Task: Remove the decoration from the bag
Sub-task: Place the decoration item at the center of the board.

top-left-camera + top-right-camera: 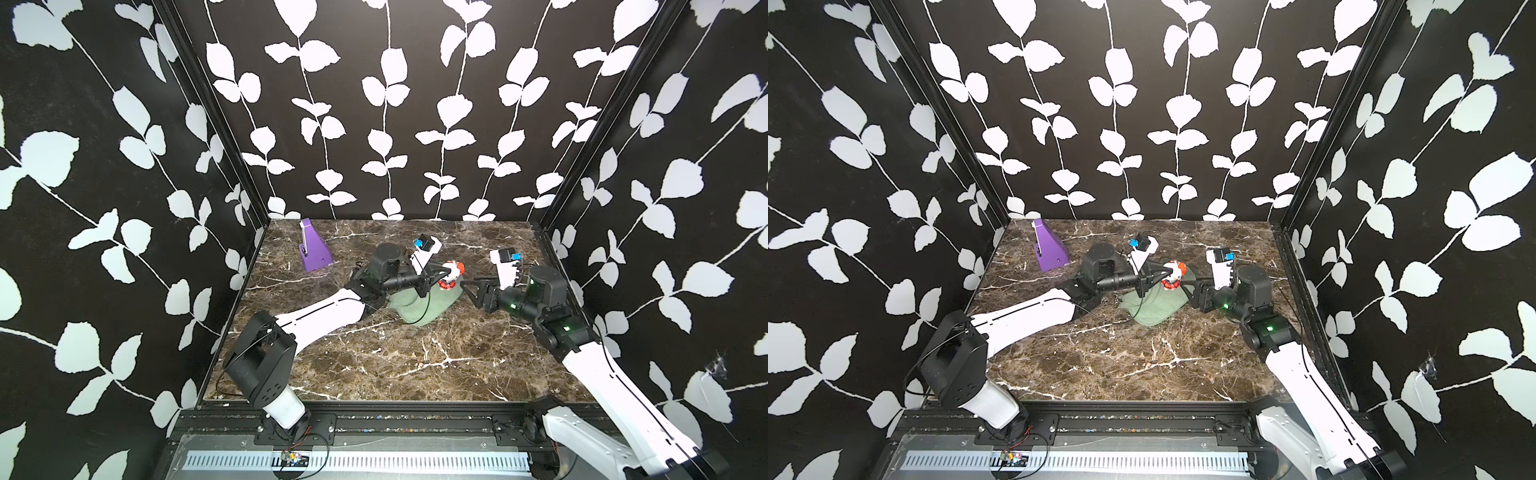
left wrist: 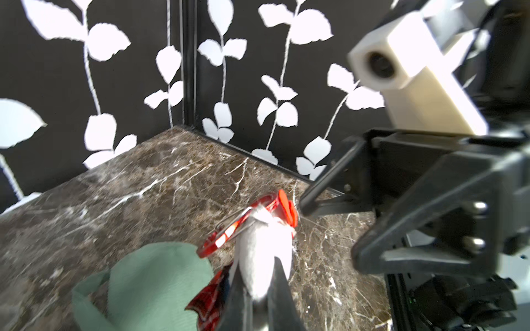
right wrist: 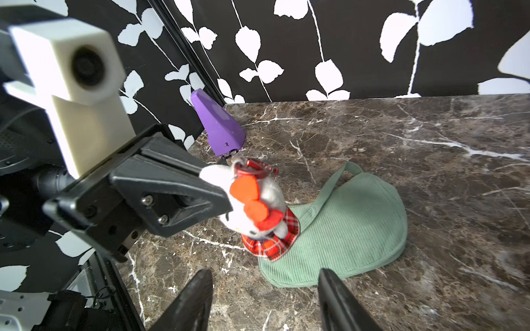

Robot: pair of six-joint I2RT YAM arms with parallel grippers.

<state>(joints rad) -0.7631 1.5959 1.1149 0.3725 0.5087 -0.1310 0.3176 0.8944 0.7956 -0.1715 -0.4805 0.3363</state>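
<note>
The left end effector [image 3: 218,187] is clenched on the white plush cat decoration [image 3: 268,197] — held over the strap end of the sage-green bag [image 3: 358,223]. The right end effector [image 3: 264,272] — released, empty — hangs beside the bag, which lies flat on the table [image 3: 430,137].

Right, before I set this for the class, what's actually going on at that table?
The left gripper is shut on the plush decoration, a white toy with an orange bow and a red tartan skirt, holding it by the head at the edge of the green bag. The bag lies flat on the marble table. The toy's red clip looks clear of the bag's strap. The right gripper is open and empty beside the bag. A purple wedge stands near the back corner.
</note>
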